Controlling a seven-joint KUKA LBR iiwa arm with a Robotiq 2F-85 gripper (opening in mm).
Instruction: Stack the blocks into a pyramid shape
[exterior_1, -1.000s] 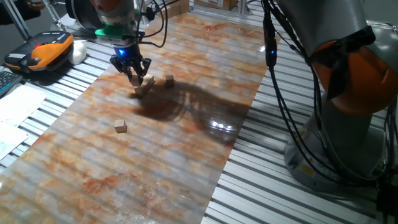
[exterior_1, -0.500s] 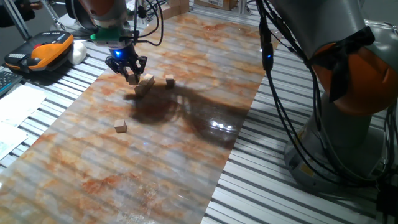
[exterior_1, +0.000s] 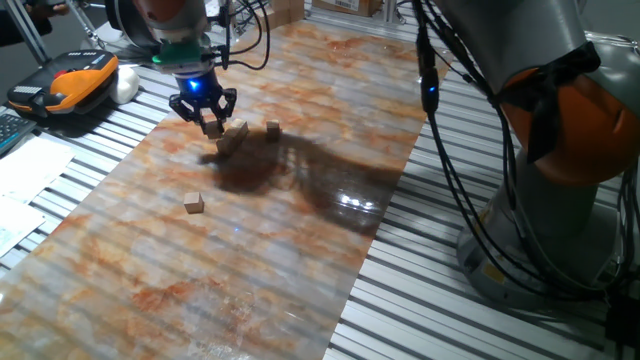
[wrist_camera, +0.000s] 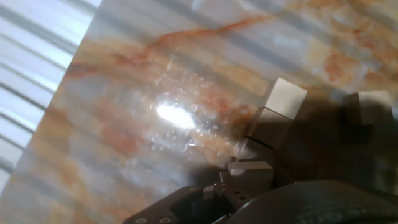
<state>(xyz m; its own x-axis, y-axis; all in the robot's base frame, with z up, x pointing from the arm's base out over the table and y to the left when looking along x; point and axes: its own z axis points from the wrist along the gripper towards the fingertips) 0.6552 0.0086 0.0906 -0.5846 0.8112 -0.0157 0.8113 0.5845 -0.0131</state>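
Observation:
Several light-brown wooden blocks (exterior_1: 231, 138) lie bunched in a short slanted row at the far left of the marbled board. In the hand view this row (wrist_camera: 268, 127) runs from the middle right down to the bottom. One loose block (exterior_1: 272, 128) sits just right of the row and also shows in the hand view (wrist_camera: 370, 106). Another loose block (exterior_1: 194, 203) lies alone nearer the front. My gripper (exterior_1: 210, 122) hovers just left of and above the row, jaws closed on a block. The held block and the hand's dark body (wrist_camera: 280, 205) show in the hand view.
The marbled board (exterior_1: 300, 250) lies on a slatted metal table. An orange and black device (exterior_1: 70, 85) and papers (exterior_1: 25, 180) sit at the left. The robot's base (exterior_1: 560, 170) and hanging cables (exterior_1: 450, 150) stand at the right.
The gripper turned a little but stayed at about the same place and height. The other blocks have not moved.

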